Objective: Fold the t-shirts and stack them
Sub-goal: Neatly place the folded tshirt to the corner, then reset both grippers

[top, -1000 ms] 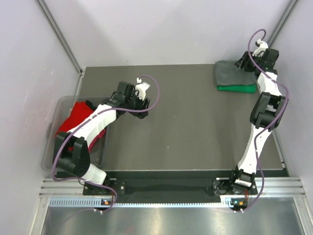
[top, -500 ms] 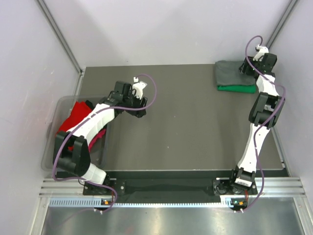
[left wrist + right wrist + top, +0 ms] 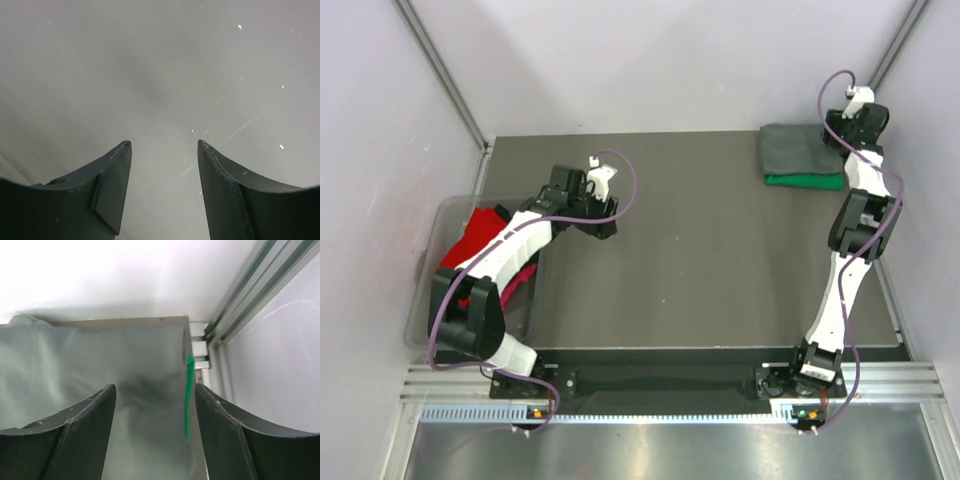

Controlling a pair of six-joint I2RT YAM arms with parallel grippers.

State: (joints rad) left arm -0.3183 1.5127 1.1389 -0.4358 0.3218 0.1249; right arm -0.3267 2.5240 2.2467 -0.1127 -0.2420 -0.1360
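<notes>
A folded dark grey t-shirt [image 3: 795,148] lies on a folded bright green t-shirt [image 3: 806,181] at the table's back right corner. My right gripper [image 3: 836,139] hovers over the stack's right edge, open and empty. In the right wrist view the grey t-shirt [image 3: 75,370] fills the space below the right gripper [image 3: 155,390], with a green sliver [image 3: 188,395] beside it. A red t-shirt [image 3: 470,240] is heaped in the tub with a pink one [image 3: 523,273]. My left gripper [image 3: 604,226] is open over bare table [image 3: 160,75], the left gripper [image 3: 164,145] holding nothing.
The clear plastic tub [image 3: 435,290] stands on the table's left end, beside the left arm. An aluminium frame rail [image 3: 240,315] and white walls close in right behind the stack. The dark table [image 3: 710,260] stretches between the two arms.
My right gripper has moved lower and a little right over the stack and widened slightly. My left gripper has shifted a little left, toward the tub.
</notes>
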